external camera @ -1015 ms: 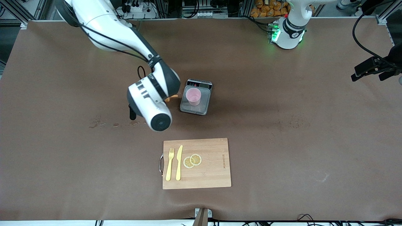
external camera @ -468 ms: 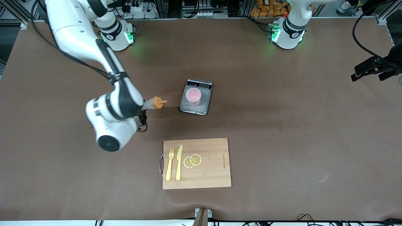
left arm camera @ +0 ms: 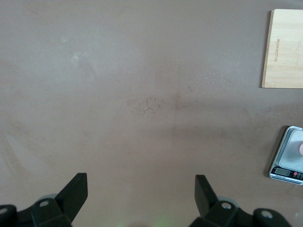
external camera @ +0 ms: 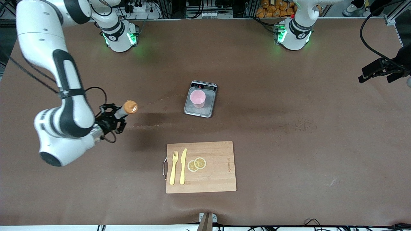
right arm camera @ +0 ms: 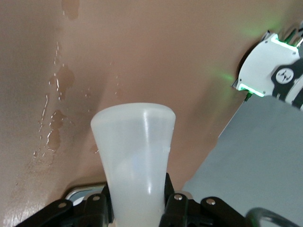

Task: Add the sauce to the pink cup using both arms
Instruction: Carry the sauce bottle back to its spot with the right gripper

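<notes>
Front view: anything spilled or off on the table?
Yes. Wet splashes mark the table between the sauce bottle, shut in the right gripper, and the scale holding the pink cup. A thin trail runs toward the scale.

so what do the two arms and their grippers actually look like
Both arms are glossy white jointed tubes with black bands at the joints, and their round bases glow green. The right arm has black cables looping along it to a black right gripper. The left gripper has black angular fingers with silver screws.
</notes>
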